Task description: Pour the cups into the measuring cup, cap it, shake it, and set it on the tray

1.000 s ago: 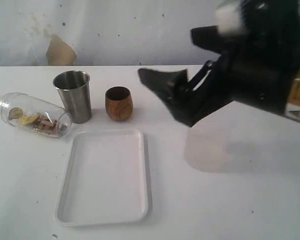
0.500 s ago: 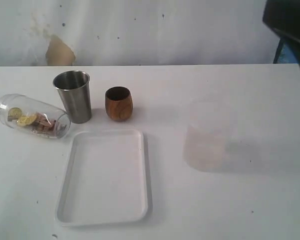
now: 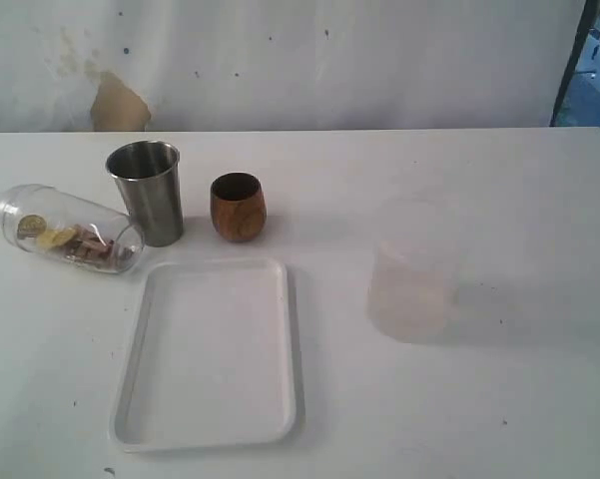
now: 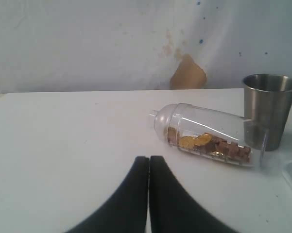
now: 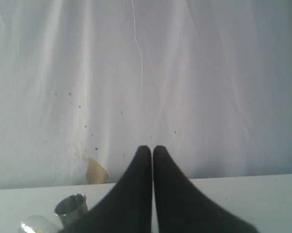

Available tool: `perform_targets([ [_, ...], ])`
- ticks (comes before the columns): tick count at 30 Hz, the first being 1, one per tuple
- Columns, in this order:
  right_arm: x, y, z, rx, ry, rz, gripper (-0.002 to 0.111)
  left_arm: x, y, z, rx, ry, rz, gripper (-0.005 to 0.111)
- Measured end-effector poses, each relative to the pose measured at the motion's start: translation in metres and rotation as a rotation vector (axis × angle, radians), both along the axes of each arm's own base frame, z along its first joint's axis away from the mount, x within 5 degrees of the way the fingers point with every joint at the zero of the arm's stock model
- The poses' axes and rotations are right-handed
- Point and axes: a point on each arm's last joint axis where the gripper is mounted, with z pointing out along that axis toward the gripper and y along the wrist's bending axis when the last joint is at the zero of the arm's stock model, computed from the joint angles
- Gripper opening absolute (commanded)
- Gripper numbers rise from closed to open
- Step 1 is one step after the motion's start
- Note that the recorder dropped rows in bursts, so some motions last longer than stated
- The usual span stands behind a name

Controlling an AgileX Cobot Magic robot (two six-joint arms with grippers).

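The measuring cup (image 3: pixel 70 237) lies on its side on the table, left of the tray (image 3: pixel 291 349) and off it. Its clear dome lid is on, and gold and brown pieces sit inside. The steel tumbler (image 3: pixel 147 190) and the brown wooden cup (image 3: pixel 239 207) stand upright behind the tray. Neither arm shows in the exterior view. In the left wrist view my left gripper (image 4: pixel 148 158) is shut and empty, a short way from the lying measuring cup (image 4: pixel 209 133) and the tumbler (image 4: pixel 269 109). My right gripper (image 5: pixel 152 147) is shut and empty, held high facing the back wall, with the tumbler (image 5: pixel 70 206) far below.
A frosted translucent container (image 3: pixel 409 289) stands on the table right of the tray. A white wall with a tan patch (image 3: pixel 115 103) closes off the back. The table's far right corner meets a dark frame (image 3: pixel 574 60).
My right arm has pulled up and out of the exterior view to the right, and its jaws have shut. The cups, tray and measuring cup have stayed where they were.
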Motion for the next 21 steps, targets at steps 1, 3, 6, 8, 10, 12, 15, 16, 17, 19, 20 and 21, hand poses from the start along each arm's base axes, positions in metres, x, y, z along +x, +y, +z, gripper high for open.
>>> perform_targets([
  [1, -0.007, -0.005, 0.000, 0.018, -0.025, 0.000, 0.000, 0.000, 0.000, 0.000, 0.000, 0.000, 0.000, 0.001],
  [3, -0.012, -0.009, 0.001, 0.034, -0.046, -0.001, 0.000, 0.000, 0.000, 0.000, 0.001, 0.000, 0.000, 0.001],
  [6, -0.021, -0.015, 0.000, 0.058, -0.075, 0.000, 0.000, 0.000, 0.000, 0.000, 0.001, 0.000, 0.000, 0.001],
  [8, -0.025, -0.018, 0.000, 0.068, -0.087, -0.002, 0.000, 0.000, 0.000, 0.000, 0.001, 0.000, 0.000, 0.001],
  [10, -0.025, -0.019, -0.001, 0.070, -0.085, -0.005, 0.000, 0.000, 0.000, 0.000, 0.001, 0.000, 0.000, 0.001],
  [12, -0.026, -0.020, -0.001, 0.061, -0.091, -0.010, 0.000, 0.000, 0.000, 0.000, 0.001, 0.000, 0.000, 0.001],
  [15, -0.025, -0.019, 0.000, -0.039, -0.137, -0.031, 0.000, 0.000, 0.000, 0.000, 0.001, 0.000, 0.000, 0.001],
  [16, -0.025, -0.018, -0.001, -0.065, -0.154, -0.032, 0.000, 0.000, 0.000, 0.000, 0.001, 0.000, 0.000, 0.001],
  [17, -0.025, -0.017, -0.001, -0.086, -0.170, -0.030, 0.000, 0.000, 0.000, 0.000, 0.001, 0.000, 0.000, 0.001],
  [19, -0.023, -0.010, -0.004, -0.165, -0.242, -0.012, 0.000, 0.000, 0.000, 0.000, 0.001, 0.000, 0.000, 0.001],
  [20, -0.022, -0.006, -0.006, -0.199, -0.277, -0.001, 0.000, 0.000, 0.000, 0.000, 0.001, 0.000, 0.000, 0.001],
  [21, -0.021, -0.003, -0.009, -0.233, -0.313, 0.012, 0.000, 0.000, 0.000, 0.000, 0.001, 0.000, 0.000, 0.001],
])
